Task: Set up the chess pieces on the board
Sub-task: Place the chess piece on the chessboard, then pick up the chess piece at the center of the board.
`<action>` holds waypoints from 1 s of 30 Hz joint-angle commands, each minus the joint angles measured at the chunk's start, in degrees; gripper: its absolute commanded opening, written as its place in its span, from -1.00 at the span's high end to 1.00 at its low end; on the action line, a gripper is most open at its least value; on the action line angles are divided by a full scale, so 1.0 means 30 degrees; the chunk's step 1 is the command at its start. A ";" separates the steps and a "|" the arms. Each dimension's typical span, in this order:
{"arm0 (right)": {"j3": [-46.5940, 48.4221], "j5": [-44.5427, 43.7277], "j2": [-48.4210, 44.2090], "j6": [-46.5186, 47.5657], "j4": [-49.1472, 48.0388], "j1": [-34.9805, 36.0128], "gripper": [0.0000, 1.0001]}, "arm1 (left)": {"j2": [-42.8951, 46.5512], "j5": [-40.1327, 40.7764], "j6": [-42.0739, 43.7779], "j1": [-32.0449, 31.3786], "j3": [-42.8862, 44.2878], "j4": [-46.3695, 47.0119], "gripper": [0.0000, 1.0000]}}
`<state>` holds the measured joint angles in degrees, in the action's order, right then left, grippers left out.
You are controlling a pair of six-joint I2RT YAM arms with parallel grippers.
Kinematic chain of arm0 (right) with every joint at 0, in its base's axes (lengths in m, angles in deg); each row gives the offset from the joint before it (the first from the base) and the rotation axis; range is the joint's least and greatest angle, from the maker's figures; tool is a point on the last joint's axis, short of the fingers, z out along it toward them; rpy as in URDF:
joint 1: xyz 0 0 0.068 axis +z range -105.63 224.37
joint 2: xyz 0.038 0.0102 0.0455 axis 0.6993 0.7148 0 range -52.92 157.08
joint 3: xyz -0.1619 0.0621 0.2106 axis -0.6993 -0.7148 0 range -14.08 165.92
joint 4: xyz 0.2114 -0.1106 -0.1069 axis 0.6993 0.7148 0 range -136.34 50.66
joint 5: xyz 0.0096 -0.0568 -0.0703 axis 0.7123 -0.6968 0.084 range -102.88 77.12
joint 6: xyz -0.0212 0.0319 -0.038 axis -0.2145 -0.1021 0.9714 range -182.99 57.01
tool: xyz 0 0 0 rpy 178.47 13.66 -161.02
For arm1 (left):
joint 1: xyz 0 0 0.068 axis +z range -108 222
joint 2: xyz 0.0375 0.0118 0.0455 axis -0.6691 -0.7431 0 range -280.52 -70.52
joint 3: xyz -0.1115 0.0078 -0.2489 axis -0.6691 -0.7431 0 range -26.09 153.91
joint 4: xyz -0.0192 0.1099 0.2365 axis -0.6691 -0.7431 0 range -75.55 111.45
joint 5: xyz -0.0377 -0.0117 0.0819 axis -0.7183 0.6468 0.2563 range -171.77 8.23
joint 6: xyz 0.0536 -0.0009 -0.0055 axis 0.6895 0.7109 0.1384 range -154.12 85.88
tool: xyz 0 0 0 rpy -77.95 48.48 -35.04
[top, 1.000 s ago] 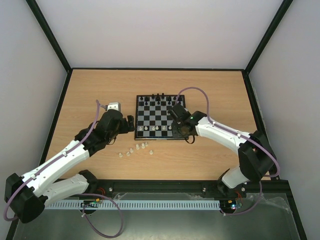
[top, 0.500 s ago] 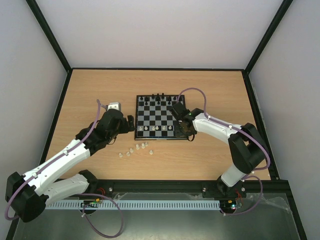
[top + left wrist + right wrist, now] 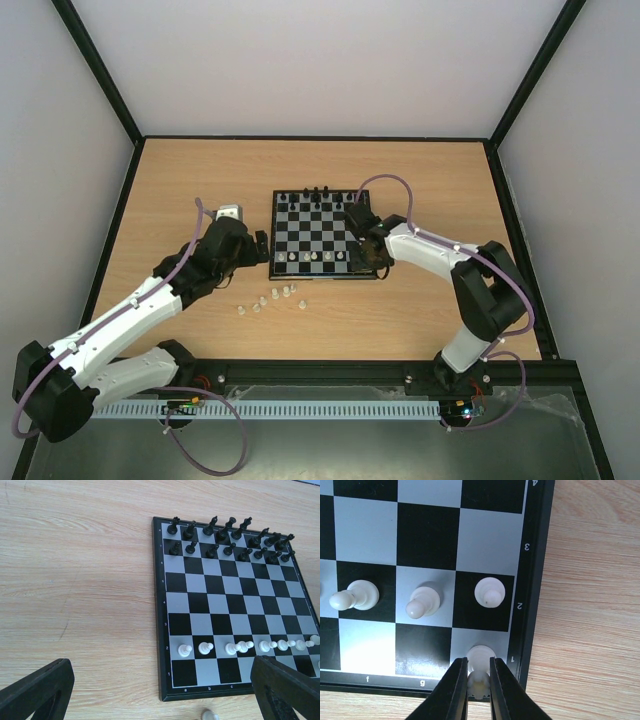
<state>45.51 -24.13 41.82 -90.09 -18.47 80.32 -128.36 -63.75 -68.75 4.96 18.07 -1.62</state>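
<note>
Right gripper [image 3: 479, 680] is clenched on a white piece [image 3: 481, 656] over corner square h1 of the board [image 3: 534, 580], the back-rank spot it belongs on. Contact with the square is unclear. Left gripper [image 3: 160, 690] hangs spread beside the board, near the loose chess pieces [image 3: 270, 299] on the worktop [image 3: 200, 180], judged ready to fetch one.

Pawns [image 3: 490, 591] stand just beyond the right tool's [image 3: 478, 662] piece [image 3: 482, 652].

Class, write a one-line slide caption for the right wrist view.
Right gripper holds a white piece on the corner square of the board, with three white pawns in the next row.
</note>
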 commanded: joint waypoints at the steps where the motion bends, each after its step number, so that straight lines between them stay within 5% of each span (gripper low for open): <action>1: 0.0377 0.0244 0.0568 0.0321 0.0343 -0.0167 0.75 | -0.0078 -0.0089 0.0262 0.0122 -0.0013 -0.0067 -0.99; 21: 0.1328 0.1411 -0.3221 0.0663 0.2390 -0.0175 0.04 | 0.0129 -0.0531 -0.0362 0.0731 -0.0461 -0.0559 -0.99; 30: 0.1632 0.3631 -0.4868 0.1442 0.2505 0.0112 -0.01 | 0.0912 -0.2767 -0.3470 0.0808 -0.2471 -0.2266 -0.99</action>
<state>49.01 -16.98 28.07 -87.51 -14.07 80.03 -127.68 -66.94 -73.73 7.32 12.91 -4.30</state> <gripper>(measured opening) 0.503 0.995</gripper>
